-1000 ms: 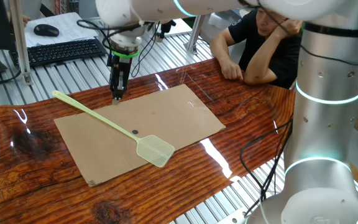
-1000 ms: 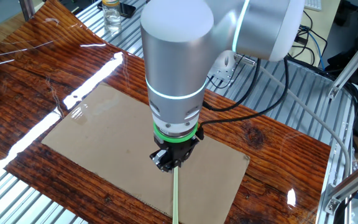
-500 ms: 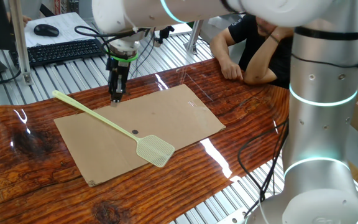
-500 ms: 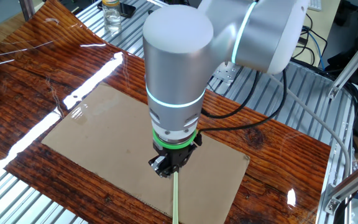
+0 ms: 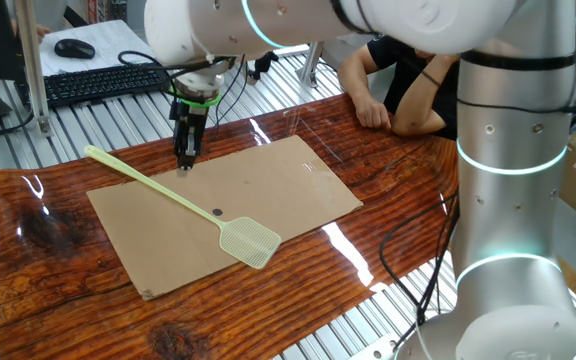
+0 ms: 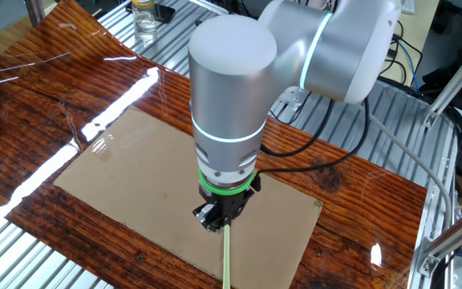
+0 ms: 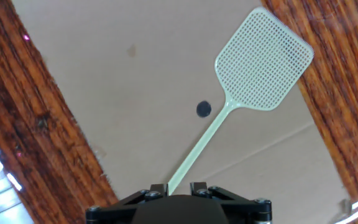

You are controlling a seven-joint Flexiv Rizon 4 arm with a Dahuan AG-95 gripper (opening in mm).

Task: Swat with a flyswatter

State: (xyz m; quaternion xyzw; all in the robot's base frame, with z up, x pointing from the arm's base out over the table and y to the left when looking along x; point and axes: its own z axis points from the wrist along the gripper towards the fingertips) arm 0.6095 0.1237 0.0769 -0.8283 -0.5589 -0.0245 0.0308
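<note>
My tool [image 5: 185,160] hangs above the flyswatter [image 5: 183,196] on the cardboard sheet [image 5: 268,190]; whether it is open, I cannot tell. Best to straddle the thin handle squarely before closing.

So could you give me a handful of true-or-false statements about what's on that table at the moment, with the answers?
1. The flyswatter lies flat, mostly on the cardboard sheet. True.
2. The swatter's mesh head sits right on top of the small dark spot. False: the spot lies bare on the cardboard beside the handle, just short of the head.
3. The hand is up at the handle end, not the mesh end. True.
4. The swatter is bright red. False: it is pale yellow-green.
5. A keyboard rests on the cardboard. False: it sits on the metal bench behind the wooden table.
</note>
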